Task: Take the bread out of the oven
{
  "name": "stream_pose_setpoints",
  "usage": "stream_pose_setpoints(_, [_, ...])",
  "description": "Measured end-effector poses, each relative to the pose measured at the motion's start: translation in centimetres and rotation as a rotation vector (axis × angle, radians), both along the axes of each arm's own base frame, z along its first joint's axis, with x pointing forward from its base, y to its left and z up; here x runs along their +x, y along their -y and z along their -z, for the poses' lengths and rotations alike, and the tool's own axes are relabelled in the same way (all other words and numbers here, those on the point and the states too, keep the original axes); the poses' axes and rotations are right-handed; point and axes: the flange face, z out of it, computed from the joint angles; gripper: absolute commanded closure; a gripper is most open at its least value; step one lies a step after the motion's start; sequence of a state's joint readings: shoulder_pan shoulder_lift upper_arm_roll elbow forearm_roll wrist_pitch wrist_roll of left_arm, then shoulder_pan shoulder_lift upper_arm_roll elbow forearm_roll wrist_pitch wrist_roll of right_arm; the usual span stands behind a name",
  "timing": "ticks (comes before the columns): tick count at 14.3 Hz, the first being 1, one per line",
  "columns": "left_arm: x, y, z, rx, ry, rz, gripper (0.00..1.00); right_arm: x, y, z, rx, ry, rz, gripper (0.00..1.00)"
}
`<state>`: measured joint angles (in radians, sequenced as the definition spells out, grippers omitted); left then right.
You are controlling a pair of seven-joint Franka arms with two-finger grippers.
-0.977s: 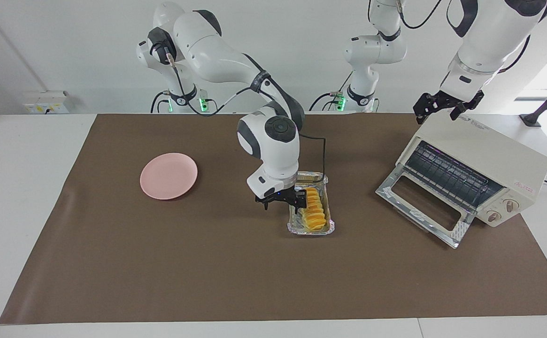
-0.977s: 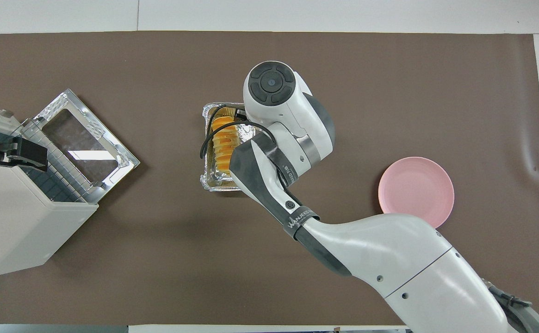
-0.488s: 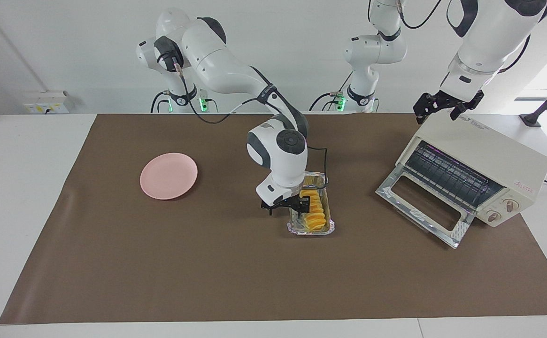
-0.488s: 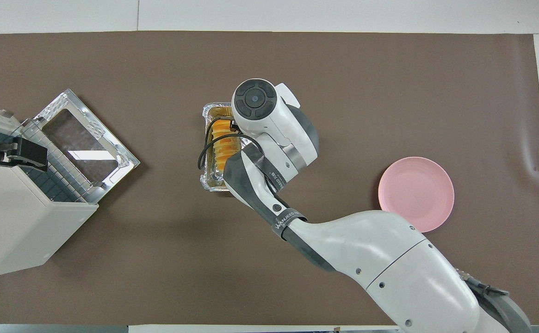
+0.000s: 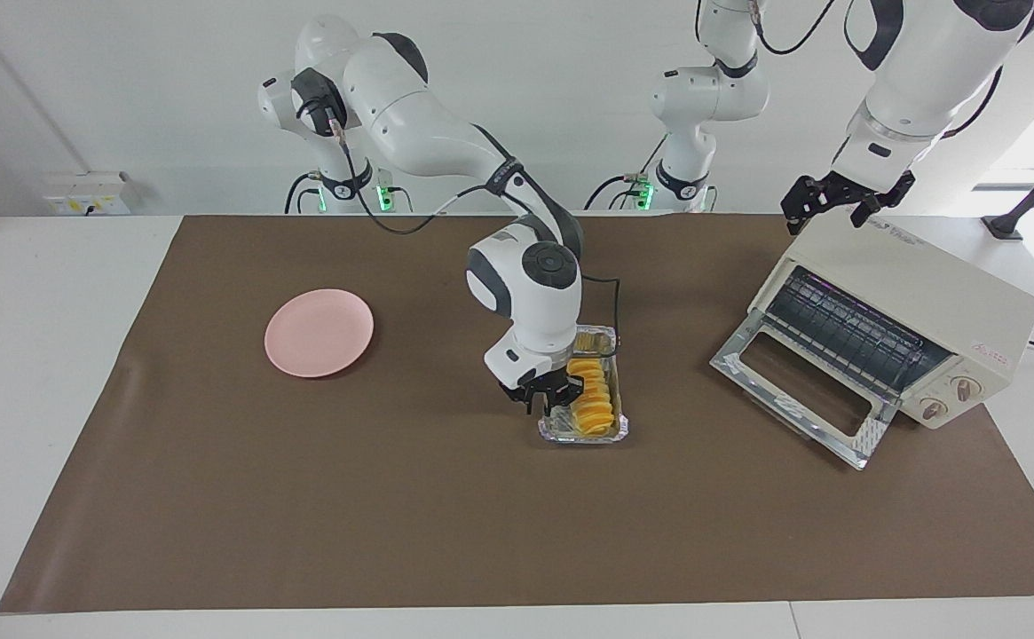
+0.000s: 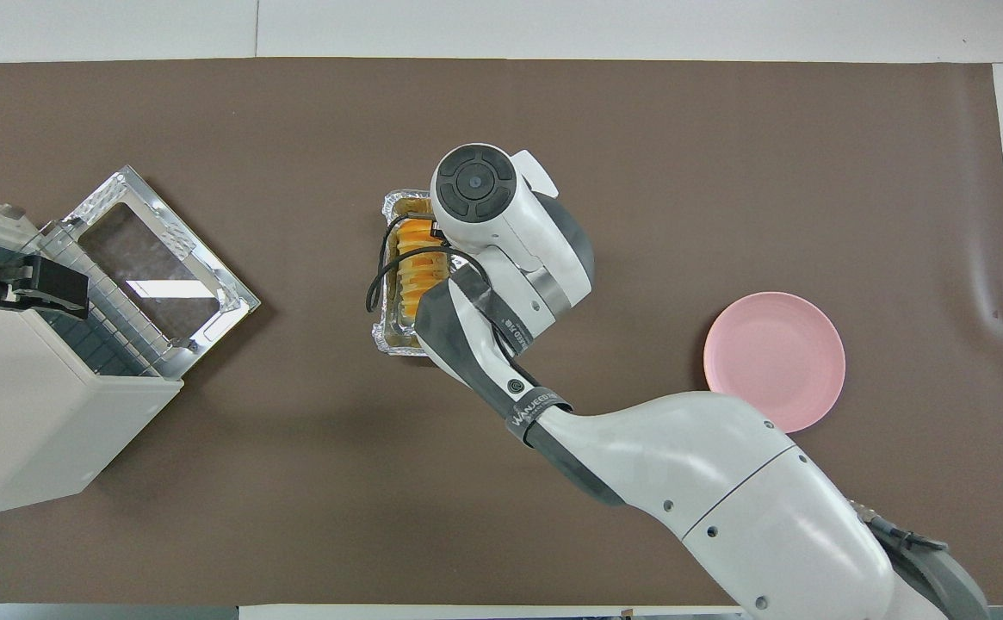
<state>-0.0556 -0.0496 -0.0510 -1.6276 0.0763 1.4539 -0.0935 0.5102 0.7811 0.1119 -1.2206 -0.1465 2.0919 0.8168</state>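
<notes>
Right gripper [image 5: 546,399] is down at the foil tray [image 5: 552,433], its jaws drawn in at the bread [image 5: 591,397]; grasping the loaf or only the tray's rim, cannot tell. The bread lies in the tray, mid-counter, well clear of the toaster oven [image 5: 916,311]. The oven sits at the left arm's end of the counter, door [image 5: 801,390] dropped open, wire rack [image 5: 845,333] bare as far as it shows.

Left gripper [image 5: 845,202] hangs over the oven's top corner nearest the robots, waiting; jaws look spread, holding nothing.

A pink plate [image 5: 319,332] sits toward the right arm's end, empty.

Judgement: the removal itself looks done, bread and tray being out. What likely remains is moving the tray, loaf still in it, toward the plate's end of the counter.
</notes>
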Motion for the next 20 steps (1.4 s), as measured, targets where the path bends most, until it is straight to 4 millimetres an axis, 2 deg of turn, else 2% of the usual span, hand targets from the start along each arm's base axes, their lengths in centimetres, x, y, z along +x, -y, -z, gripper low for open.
stream_pose_setpoints(4, [0.0,0.0,0.0,0.0,0.0,0.0,0.0,0.3,-0.1,-0.5,0.013,0.018,0.001,1.0])
stream_pose_setpoints(6, [0.0,0.0,0.0,0.0,0.0,0.0,0.0,0.8,0.4,-1.4,0.019,0.024,0.012,1.0])
stream_pose_setpoints(8, [0.0,0.0,0.0,0.0,0.0,0.0,0.0,2.0,2.4,-3.8,0.029,0.017,0.048,1.0])
stream_pose_setpoints(9, [0.0,0.0,0.0,0.0,0.0,0.0,0.0,2.9,4.0,-5.8,0.039,0.01,0.06,1.0])
stream_pose_setpoints(10, [0.0,0.0,0.0,0.0,0.0,0.0,0.0,4.1,6.1,-8.1,0.052,0.007,0.064,1.0])
stream_pose_setpoints(11, [0.0,0.0,0.0,0.0,0.0,0.0,0.0,5.4,9.1,-10.4,0.069,0.007,0.07,1.0])
stream_pose_setpoints(13, [0.0,0.0,0.0,0.0,0.0,0.0,0.0,7.9,15.6,-12.6,0.08,0.007,0.071,1.0])
stream_pose_setpoints(16, [0.0,0.0,0.0,0.0,0.0,0.0,0.0,10.9,25.7,-12.3,0.065,0.014,0.041,1.0])
stream_pose_setpoints(18, [0.0,0.0,0.0,0.0,0.0,0.0,0.0,12.1,32.4,-11.7,0.053,0.012,0.019,1.0])
stream_pose_setpoints(20, [0.0,0.0,0.0,0.0,0.0,0.0,0.0,12.8,37.3,-10.6,0.05,0.007,0.027,1.0])
